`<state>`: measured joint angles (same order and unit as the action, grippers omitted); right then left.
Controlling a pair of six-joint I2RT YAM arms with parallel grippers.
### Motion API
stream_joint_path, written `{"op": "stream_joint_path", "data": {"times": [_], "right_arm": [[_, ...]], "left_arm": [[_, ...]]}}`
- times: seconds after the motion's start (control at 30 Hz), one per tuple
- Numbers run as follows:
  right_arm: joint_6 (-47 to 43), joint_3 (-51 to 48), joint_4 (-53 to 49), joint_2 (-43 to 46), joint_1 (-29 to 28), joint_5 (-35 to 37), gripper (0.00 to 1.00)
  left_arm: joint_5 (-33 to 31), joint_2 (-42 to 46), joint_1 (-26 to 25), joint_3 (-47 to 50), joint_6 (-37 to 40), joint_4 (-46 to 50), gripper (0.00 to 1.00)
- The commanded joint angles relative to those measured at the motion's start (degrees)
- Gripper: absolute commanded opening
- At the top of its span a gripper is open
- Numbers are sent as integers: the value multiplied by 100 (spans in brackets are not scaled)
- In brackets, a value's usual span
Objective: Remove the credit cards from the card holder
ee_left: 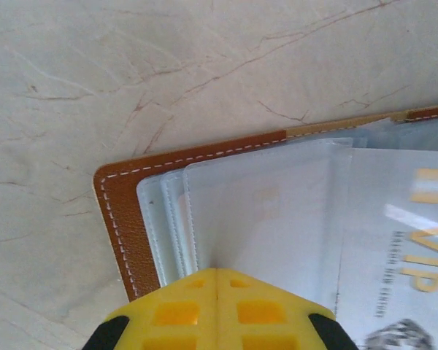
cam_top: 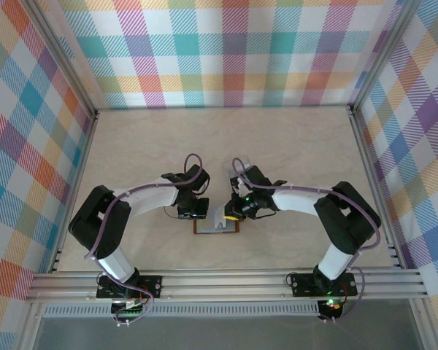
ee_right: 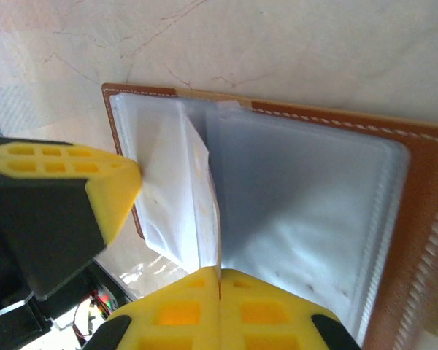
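The brown card holder (cam_top: 217, 227) lies open and flat on the table between both grippers, its clear sleeves (ee_left: 263, 219) fanned out. My left gripper (ee_left: 216, 274) is shut, its tips pressing down on the sleeves near the holder's stitched left edge (ee_left: 120, 219). A whitish credit card with gold VIP lettering (ee_left: 416, 248) shows on the right of the left wrist view. My right gripper (ee_right: 219, 274) is shut on a thin whitish sleeve leaf (ee_right: 204, 189) that stands up from the holder (ee_right: 423, 219). The left gripper's yellow finger (ee_right: 95, 182) touches that leaf from the left.
The pale marbled table (cam_top: 219, 138) stretches back to checked walls on three sides. A clear plastic tray (cam_top: 239, 166) lies just behind the right wrist. A metal rail (cam_top: 219, 283) runs along the near edge by the arm bases.
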<state>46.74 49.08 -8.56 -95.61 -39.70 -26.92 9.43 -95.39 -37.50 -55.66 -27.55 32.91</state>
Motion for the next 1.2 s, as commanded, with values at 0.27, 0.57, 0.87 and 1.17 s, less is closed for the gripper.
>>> {"op": "stream_joint_path", "data": {"times": [0.27,0.57,0.87,1.17], "right_arm": [[-1827,1133,-2049,659,77,1134,0],[-4054,3028,-3546,69,689,3185,0],[-5127,3940,-3380,-722,1417,3531,0],[-5130,3976,-3180,-1136,1536,2592,0]], "left_arm": [[-287,494,-60,-166,123,234,9],[-451,803,-13,-153,103,171,10],[-425,772,50,-68,80,49,10],[-451,934,67,37,100,90,10]]}}
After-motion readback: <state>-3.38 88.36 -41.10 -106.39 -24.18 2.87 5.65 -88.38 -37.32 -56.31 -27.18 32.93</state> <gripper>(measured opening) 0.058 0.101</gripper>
